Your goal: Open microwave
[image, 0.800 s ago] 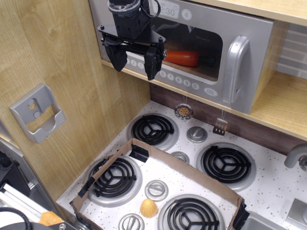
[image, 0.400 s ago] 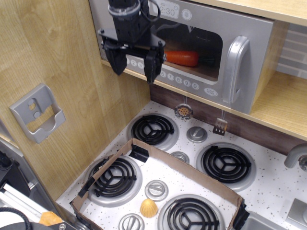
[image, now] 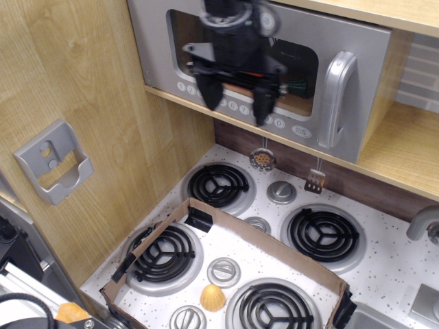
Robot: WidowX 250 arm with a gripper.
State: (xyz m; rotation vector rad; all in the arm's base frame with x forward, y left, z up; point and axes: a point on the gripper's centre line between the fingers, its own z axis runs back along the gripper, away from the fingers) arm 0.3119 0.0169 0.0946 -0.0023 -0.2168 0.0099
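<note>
The silver-grey microwave [image: 357, 48] sits on a wooden shelf at the top, its door closed. Its chunky vertical grey handle [image: 337, 99] is on the right side of the door. A row of round white buttons [image: 282, 124] runs along the door's bottom edge. My black gripper [image: 235, 104] hangs in front of the door window, left of the handle, with its two fingers spread open and nothing between them. It hides most of the window and the clock display.
A grey wall bracket [image: 51, 161] is on the wooden left wall. Below is a white stovetop with black coil burners [image: 218, 185] and an open cardboard frame [image: 226, 226]. A small yellow piece [image: 212, 297] lies on the stove. A faucet [image: 424, 223] shows at the right edge.
My gripper has moved to the right across the microwave door, toward the handle, staying open. The door has not moved.
</note>
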